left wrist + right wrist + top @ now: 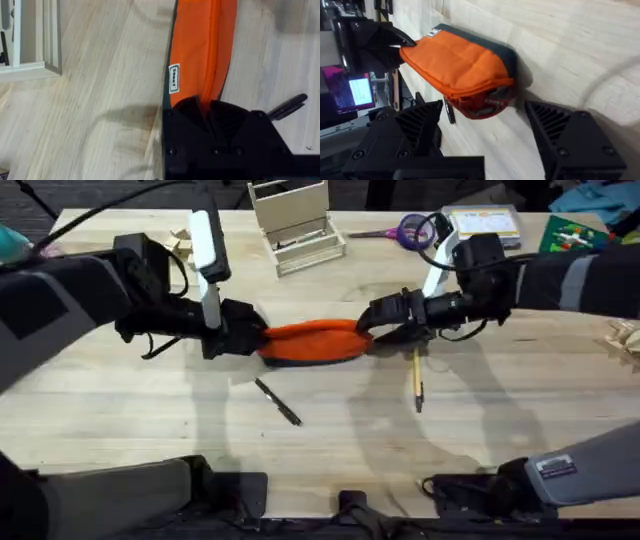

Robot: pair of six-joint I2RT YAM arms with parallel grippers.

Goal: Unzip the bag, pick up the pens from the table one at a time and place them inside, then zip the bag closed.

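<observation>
A light wooden surface [330, 450] seen from above, with two dark robot arms reaching in from the left and right sides toward the middle of the frame. Between them lies an oblong orange pencil pouch [314, 341] with a dark navy bottom edge, stretched lengthwise left to right at the centre.

The left gripper [252, 332] meets the pouch's left end. In the left wrist view its black fingers are closed on the orange fabric [200, 55] at that end, pinching it; a small white label sits on the pouch's edge there.

The right gripper [372, 326] is at the pouch's right end. In the right wrist view its two ribbed black fingers [570, 135] stand wide apart, with the pouch's end [465, 70] between and just beyond them; they grip nothing. The left gripper [380, 42] shows at the far end of the pouch in that view.

Two pens lie on the surface below the pouch in the overhead frame. A black pen [278, 401] lies diagonally, below the pouch's left half, near but apart from it. A tan pen with a dark tip [417, 381] lies almost vertically under the right gripper, dark tip toward the bottom of the frame.

At the top of the frame stand a white wooden organiser [295, 225], purple-handled scissors [408, 230] and a printed card [483, 224].
</observation>
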